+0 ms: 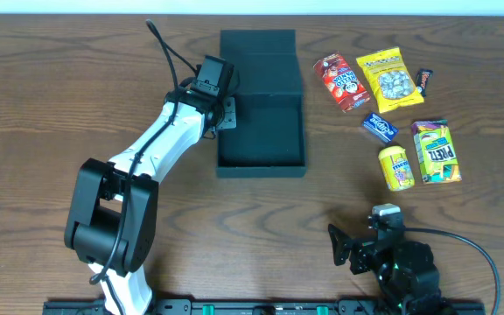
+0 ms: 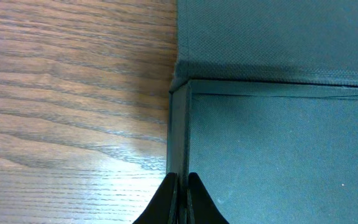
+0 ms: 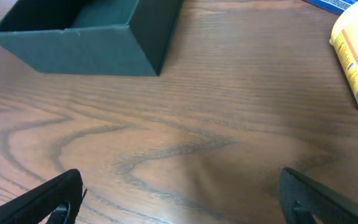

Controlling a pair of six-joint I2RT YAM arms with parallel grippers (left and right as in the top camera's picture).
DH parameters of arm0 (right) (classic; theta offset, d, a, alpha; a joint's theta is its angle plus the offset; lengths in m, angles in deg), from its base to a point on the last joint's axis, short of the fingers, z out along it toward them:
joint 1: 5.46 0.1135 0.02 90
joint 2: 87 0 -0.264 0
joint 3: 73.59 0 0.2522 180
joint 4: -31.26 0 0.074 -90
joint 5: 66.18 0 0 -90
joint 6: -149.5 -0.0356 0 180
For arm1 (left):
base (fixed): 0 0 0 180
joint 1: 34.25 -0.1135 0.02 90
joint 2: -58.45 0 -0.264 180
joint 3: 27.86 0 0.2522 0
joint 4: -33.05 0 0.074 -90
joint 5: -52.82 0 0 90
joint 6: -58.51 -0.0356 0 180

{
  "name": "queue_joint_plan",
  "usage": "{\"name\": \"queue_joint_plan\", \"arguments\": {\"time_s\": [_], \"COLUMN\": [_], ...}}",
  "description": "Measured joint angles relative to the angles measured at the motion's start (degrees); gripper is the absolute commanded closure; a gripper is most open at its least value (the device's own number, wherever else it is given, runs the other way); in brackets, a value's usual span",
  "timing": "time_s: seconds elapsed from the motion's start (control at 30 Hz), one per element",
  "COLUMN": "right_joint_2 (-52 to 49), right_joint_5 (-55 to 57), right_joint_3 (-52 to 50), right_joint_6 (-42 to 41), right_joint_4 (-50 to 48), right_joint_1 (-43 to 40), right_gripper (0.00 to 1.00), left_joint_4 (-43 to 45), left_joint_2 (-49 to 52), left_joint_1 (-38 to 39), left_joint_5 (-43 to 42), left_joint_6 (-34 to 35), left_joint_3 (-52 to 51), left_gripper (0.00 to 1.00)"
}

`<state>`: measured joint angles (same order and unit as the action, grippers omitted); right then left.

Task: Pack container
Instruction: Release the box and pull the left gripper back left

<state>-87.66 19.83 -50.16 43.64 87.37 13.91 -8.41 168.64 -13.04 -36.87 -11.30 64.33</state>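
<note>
At the overhead view's lower right, the right gripper (image 3: 181, 198) stands wide open above the counter (image 1: 261, 219). The left gripper (image 2: 179, 186) pinches the left wall of the container (image 1: 265, 131), upper centre, lid open. Snack packets (image 1: 392, 80) lie upper right.

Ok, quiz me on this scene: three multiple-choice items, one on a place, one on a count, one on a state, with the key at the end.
1. The snacks lie
A. inside the container
B. on its lid
C. on the table, on the container's right-arm side

2. Snack items in view:
A. three
B. six
C. nine

3. The left hand is
A. shut on the container's left wall
B. open above the table
C. holding a packet

Key: 1 C, the container is empty and every packet lies beside it; 2 B, six show in the overhead view; 3 A, the left wrist view shows its fingers pinching the wall.
</note>
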Motion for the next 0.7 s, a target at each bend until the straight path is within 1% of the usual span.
{"name": "queue_joint_plan", "arguments": {"time_s": [0.17,0.2,0.23,0.27,0.3,0.33,0.43,0.57,0.7], "right_joint_2": [0.0,0.0,0.0,0.0,0.0,0.0,0.0,0.0,0.0], "right_joint_5": [0.0,0.0,0.0,0.0,0.0,0.0,0.0,0.0,0.0], "right_joint_3": [0.0,0.0,0.0,0.0,0.0,0.0,0.0,0.0,0.0], "right_joint_6": [0.0,0.0,0.0,0.0,0.0,0.0,0.0,0.0,0.0], "right_joint_4": [0.0,0.0,0.0,0.0,0.0,0.0,0.0,0.0,0.0], "right_joint_1": [0.0,0.0,0.0,0.0,0.0,0.0,0.0,0.0,0.0], "right_gripper": [0.01,0.01,0.01,0.01,0.01,0.01,0.01,0.01,0.01], "left_joint_4": [1.3,1.6,1.9,2.4,2.7,3.0,3.0,0.7,-2.9], "left_joint_2": [0.0,0.0,0.0,0.0,0.0,0.0,0.0,-0.6,-5.4], "left_joint_1": [0.0,0.0,0.0,0.0,0.0,0.0,0.0,0.0,0.0], "left_joint_5": [1.4,1.5,1.5,1.6,1.6,1.6,1.6,1.6,1.7], "left_joint_6": [0.9,1.0,1.0,1.1,1.2,1.3,1.7,1.9,1.9], "left_joint_3": [0.0,0.0,0.0,0.0,0.0,0.0,0.0,0.2,0.9], "left_gripper": [0.94,0.89,0.6,0.26,0.03,0.05,0.05,0.05,0.05]}}
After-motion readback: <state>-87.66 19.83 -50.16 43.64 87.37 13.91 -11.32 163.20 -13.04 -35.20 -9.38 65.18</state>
